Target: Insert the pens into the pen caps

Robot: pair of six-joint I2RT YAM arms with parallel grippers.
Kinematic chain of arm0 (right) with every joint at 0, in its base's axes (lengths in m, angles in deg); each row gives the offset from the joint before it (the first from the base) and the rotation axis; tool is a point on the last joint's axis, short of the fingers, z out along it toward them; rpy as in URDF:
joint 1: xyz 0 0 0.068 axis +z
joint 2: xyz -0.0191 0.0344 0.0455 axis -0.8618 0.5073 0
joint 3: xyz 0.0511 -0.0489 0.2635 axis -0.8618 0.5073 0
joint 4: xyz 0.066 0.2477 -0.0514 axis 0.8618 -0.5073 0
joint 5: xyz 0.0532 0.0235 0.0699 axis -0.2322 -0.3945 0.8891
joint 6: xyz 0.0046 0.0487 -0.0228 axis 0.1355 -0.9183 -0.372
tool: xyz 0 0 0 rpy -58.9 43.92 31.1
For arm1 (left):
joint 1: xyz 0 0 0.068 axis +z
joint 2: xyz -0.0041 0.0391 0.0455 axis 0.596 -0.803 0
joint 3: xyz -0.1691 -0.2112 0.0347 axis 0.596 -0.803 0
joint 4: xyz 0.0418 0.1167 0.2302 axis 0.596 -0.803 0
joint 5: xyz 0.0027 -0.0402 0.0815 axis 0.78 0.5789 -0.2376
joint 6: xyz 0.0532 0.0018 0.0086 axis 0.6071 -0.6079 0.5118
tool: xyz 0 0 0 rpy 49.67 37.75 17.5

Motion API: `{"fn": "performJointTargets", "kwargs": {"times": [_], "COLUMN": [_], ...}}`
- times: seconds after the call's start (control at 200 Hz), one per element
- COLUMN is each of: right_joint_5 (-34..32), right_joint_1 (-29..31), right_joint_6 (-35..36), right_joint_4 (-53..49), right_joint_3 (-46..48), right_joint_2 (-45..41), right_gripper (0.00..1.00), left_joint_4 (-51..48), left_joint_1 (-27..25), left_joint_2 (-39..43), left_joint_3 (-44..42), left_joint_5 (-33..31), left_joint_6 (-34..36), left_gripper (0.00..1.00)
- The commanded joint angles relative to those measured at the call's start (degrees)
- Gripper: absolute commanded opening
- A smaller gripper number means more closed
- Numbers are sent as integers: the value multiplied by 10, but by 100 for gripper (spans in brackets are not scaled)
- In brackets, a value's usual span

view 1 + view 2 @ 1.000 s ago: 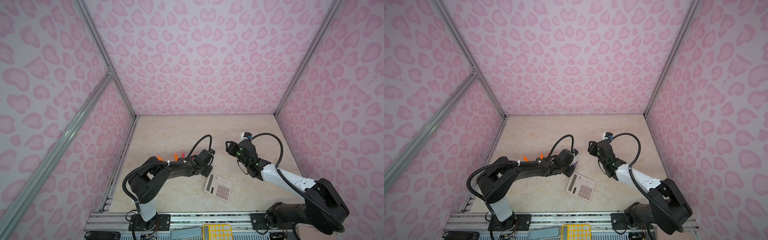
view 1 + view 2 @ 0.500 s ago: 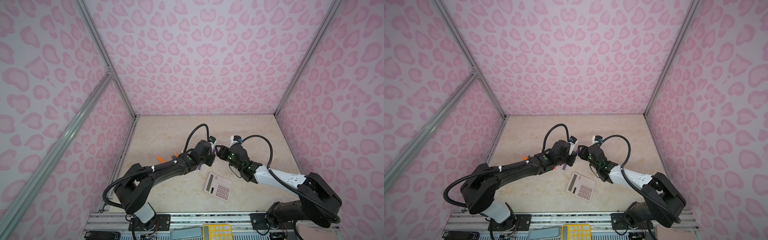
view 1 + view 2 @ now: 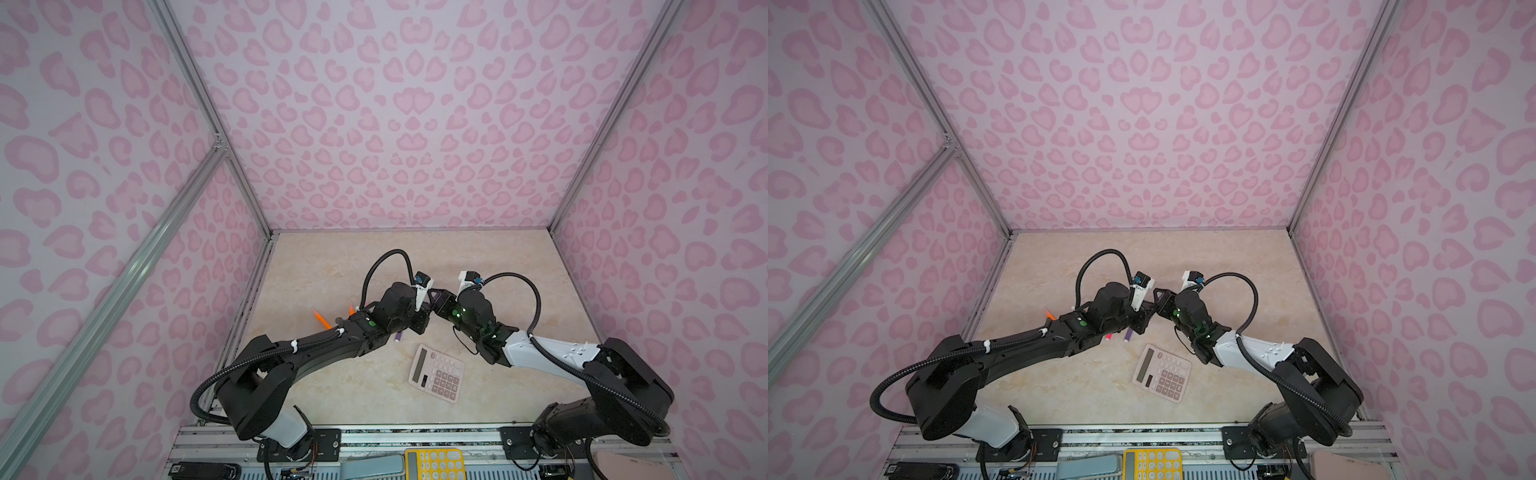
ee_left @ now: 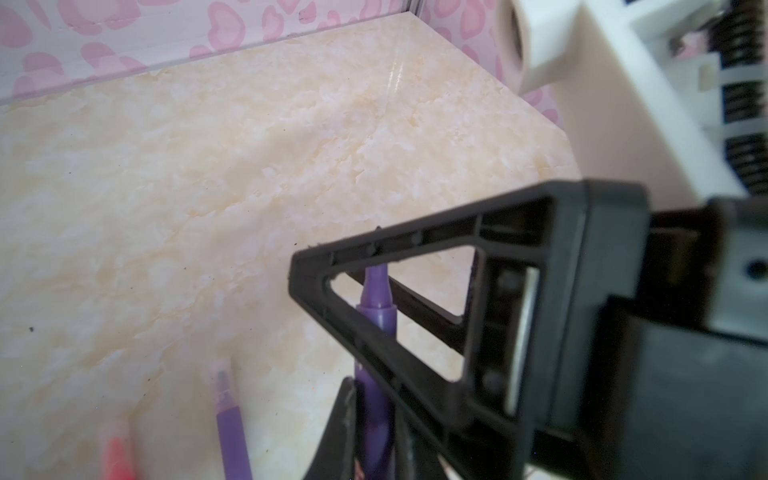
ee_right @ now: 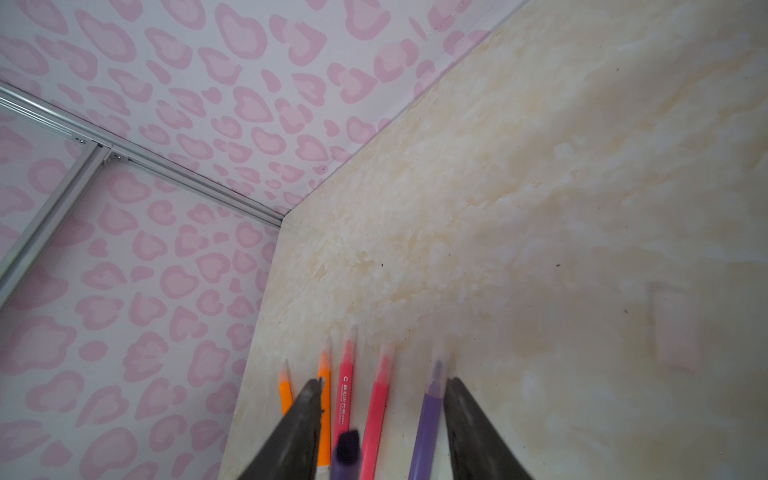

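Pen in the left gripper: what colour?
Purple. The held pen shows best in the left wrist view.

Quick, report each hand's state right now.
Left hand: closed on a purple pen.
Right hand: open, straddling that pen's tip.

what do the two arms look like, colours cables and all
Both arms are mostly black. The left arm has a white link near its base, white cable ties and a green light; the right arm has a white forearm. Each carries a black corrugated cable. Fingers are black open triangles.
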Motion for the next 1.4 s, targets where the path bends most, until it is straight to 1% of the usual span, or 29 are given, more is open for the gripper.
{"fn": "performJointTargets", "kwargs": {"times": [0.0,0.06,0.185,0.26,0.28,0.335,0.385,0.445,0.595,0.84,1.065,1.225,1.315,1.33,1.395], "right_joint_5": [8,6,3,5,6,8,8,7,7,9,-1,12,18,20,25], "right_joint_1": [2,4,4,6,6,7,8,10,13,16,10,6,5,4,1], "right_joint_6": [-7,-8,-9,-10,-10,-11,-11,-11,-11,-10,6,10,13,13,14], "right_joint_4": [22,19,12,6,5,5,6,5,4,3,-34,-37,-44,-44,-45], "right_joint_3": [-2,-4,-6,-10,-11,-12,-12,-12,-13,-15,-36,-40,-50,-51,-55], "right_joint_2": [3,0,-1,2,3,4,4,3,1,2,2,4,10,11,15], "right_gripper": [44,37,16,6,4,1,0,0,0,0,0,0,0,0,0], "left_joint_4": [55,57,55,58,59,64,66,67,65,65,80,76,77,77,81], "left_joint_1": [-1,-1,0,-1,-1,-1,0,0,0,0,-1,-1,-1,-1,-1], "left_joint_2": [-5,-10,-20,-23,-24,-24,-24,-27,-41,-55,-50,-45,-51,-52,-54], "left_joint_3": [-1,-1,3,4,3,0,-1,-1,7,20,4,-2,2,3,3], "left_joint_5": [31,29,25,34,36,34,31,30,28,32,70,62,76,81,100], "left_joint_6": [-2,-2,-4,-2,-3,-3,-4,-4,-4,-1,20,31,35,36,42], "left_gripper": [3,3,3,3,5,15,22,27,33,34,35,35,35,39,42]}}
